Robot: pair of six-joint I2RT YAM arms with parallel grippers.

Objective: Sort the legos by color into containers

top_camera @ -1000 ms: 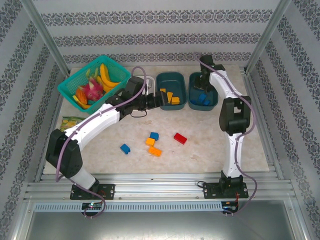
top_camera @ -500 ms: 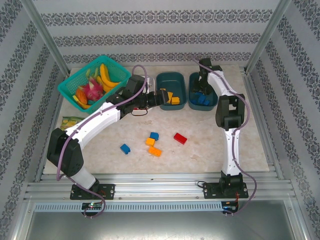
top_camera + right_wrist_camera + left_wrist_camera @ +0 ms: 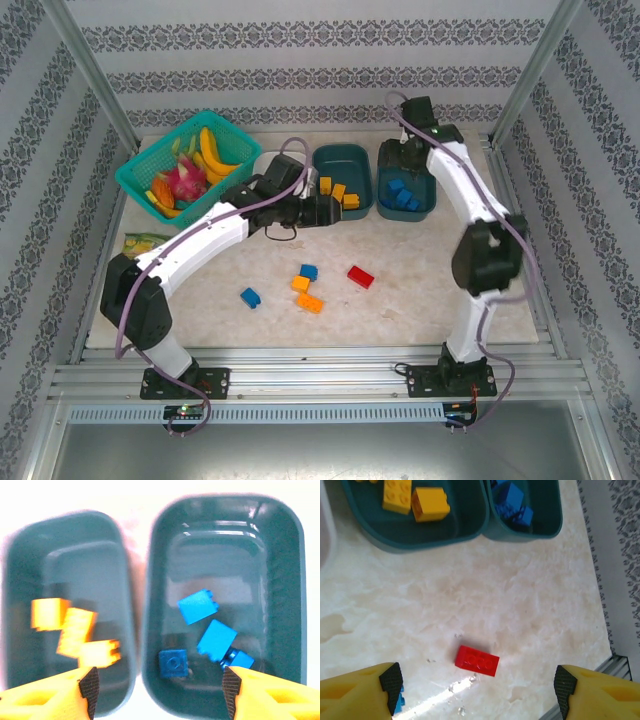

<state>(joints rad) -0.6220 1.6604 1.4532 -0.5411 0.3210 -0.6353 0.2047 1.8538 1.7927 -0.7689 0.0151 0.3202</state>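
Five loose legos lie mid-table: a red brick [image 3: 361, 277] [image 3: 477, 660], two orange ones [image 3: 300, 283] [image 3: 310, 302] and two blue ones [image 3: 308, 271] [image 3: 250, 297]. One dark teal tub [image 3: 342, 150] [image 3: 420, 532] [image 3: 30, 560] holds orange-yellow bricks [image 3: 430, 504] [image 3: 75, 630]. The other teal tub [image 3: 431, 185] [image 3: 545, 510] [image 3: 280, 580] holds several blue bricks [image 3: 216, 640]. The white tub [image 3: 268, 165] is partly hidden behind the left arm. My left gripper [image 3: 332, 209] [image 3: 478, 682] hangs open and empty just in front of the orange tub, above the red brick. My right gripper [image 3: 405, 160] [image 3: 160, 687] is open and empty over the blue tub.
A bright teal lattice basket [image 3: 135, 175] with a banana and other toy fruit stands at the back left. A green packet [image 3: 140, 242] lies near the left edge. Metal frame rails run along the table's front and sides.
My left gripper has barely moved and is still just in front of the orange tub. The right arm's elbow has swung out to the right while its gripper stays over the blue tub.
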